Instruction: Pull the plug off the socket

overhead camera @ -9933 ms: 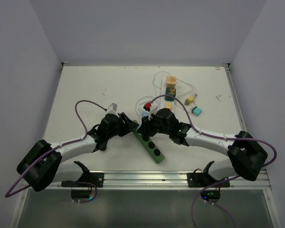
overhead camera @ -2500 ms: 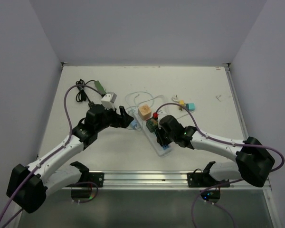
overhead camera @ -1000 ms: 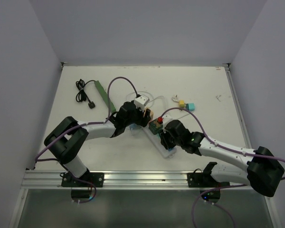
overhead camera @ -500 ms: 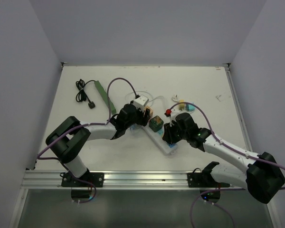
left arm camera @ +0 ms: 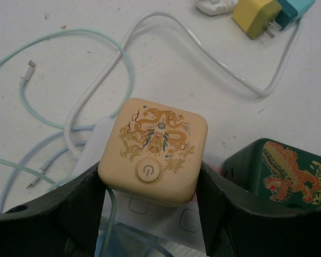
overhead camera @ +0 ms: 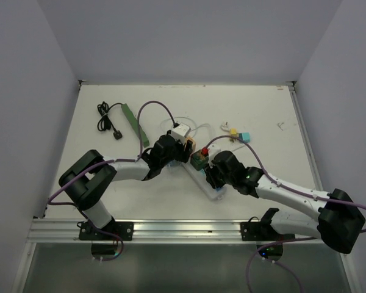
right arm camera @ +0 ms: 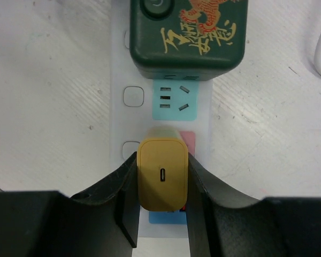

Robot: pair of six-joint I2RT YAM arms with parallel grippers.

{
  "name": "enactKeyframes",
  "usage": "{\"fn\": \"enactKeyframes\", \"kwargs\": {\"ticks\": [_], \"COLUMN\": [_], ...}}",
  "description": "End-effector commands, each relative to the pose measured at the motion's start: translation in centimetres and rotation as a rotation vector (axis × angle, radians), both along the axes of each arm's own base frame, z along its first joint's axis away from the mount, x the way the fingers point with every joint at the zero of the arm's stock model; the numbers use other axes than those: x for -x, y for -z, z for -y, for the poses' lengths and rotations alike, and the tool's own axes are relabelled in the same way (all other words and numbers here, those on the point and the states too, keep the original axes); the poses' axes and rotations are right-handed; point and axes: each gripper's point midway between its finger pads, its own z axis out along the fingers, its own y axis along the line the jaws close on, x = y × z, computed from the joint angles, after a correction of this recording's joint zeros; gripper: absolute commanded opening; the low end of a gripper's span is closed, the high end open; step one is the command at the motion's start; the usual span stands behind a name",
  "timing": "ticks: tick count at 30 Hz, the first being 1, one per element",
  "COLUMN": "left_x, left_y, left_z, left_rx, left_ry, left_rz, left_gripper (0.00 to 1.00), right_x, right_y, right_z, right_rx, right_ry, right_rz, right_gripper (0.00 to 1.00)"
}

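Observation:
A white power strip [overhead camera: 215,190] lies slantwise at mid-table. An orange cube plug [left arm camera: 154,150] with a dragon print sits at its far end, and my left gripper [left arm camera: 148,184] is shut on it, fingers [left arm camera: 69,211] pressed on both sides; it also shows in the top view [overhead camera: 182,148]. A dark green cube plug [right arm camera: 188,32] sits beside it on the strip [right arm camera: 128,69]. My right gripper [right arm camera: 161,184] is shut on a yellow plug [right arm camera: 162,174] that stands in a socket nearer the strip's near end, seen from above as well [overhead camera: 212,177].
A green power strip [overhead camera: 136,122] with a black cord [overhead camera: 107,119] lies at the back left. Loose yellow and teal plugs [overhead camera: 238,135] lie at the back right. White and mint cables [left arm camera: 123,59] loop around the strip's far end.
My right gripper has shifted left and nearer along the strip since half a second ago. The left gripper stays on the orange cube.

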Motion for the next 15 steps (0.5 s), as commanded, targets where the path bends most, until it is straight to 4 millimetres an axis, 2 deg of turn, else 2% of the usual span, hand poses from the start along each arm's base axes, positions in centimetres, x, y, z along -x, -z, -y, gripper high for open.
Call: {"fn": "enactKeyframes", "kwargs": {"ticks": [1,6,12,15], "left_x": [0.3,0.2,0.3,0.3], "left_y": [3.1,2.9,2.7,2.6], "left_z": [-3.4,-3.4,-3.5,-3.5], "left_rx": [-0.138,-0.136,-0.134,-0.13], "left_ry": [-0.097,-0.098,-0.104,-0.103], "left_rz": [-0.06,-0.057,-0.054,-0.055], "left_gripper": [0.0,0.0,0.0,0.0], "right_x": [-2.0,-2.2,-2.1,-2.9], "right_y": [-3.2,-4.2,-5.3,-5.3], "right_z": [-1.6,-1.4,-1.6,-0.5], "right_rx": [0.027,0.054,-0.033,-0.054], "right_ry": [0.016,0.034,0.075,0.146], "right_rz": [0.142,0.2,0.197,0.188], "right_gripper": [0.04,0.05,0.09,0.1]}}
